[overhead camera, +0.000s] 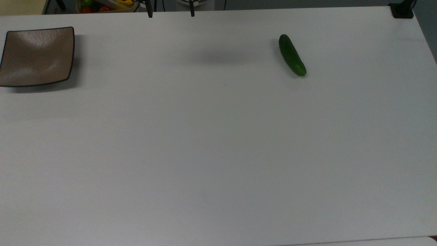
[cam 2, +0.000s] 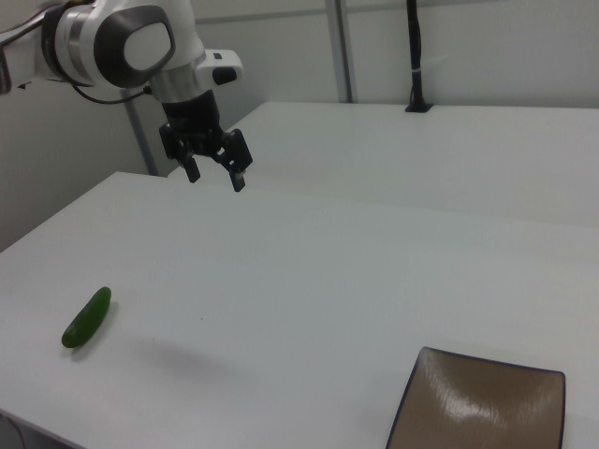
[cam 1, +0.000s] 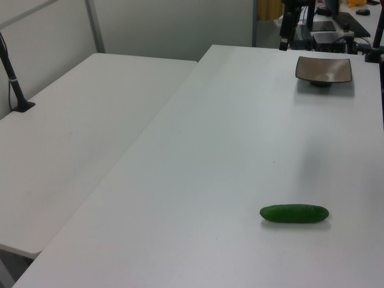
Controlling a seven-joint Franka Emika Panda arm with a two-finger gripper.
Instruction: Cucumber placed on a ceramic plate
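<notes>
Plate (cam 2: 487, 407) sits nearest in the right view, empty. Cucumber (cam 2: 87, 318) lies flat on the table (cam 2: 328, 281), well apart from it, down and toward the right view's left from the gripper (cam 2: 213, 174), whose fingers are apart, holding nothing.

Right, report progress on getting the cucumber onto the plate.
Nothing is done yet. The cucumber lies on the white table, far from the ceramic plate, which holds nothing. The gripper hangs open above the table, holding nothing. Left: reach the cucumber, grasp it, carry it over, set it on the plate.
</notes>
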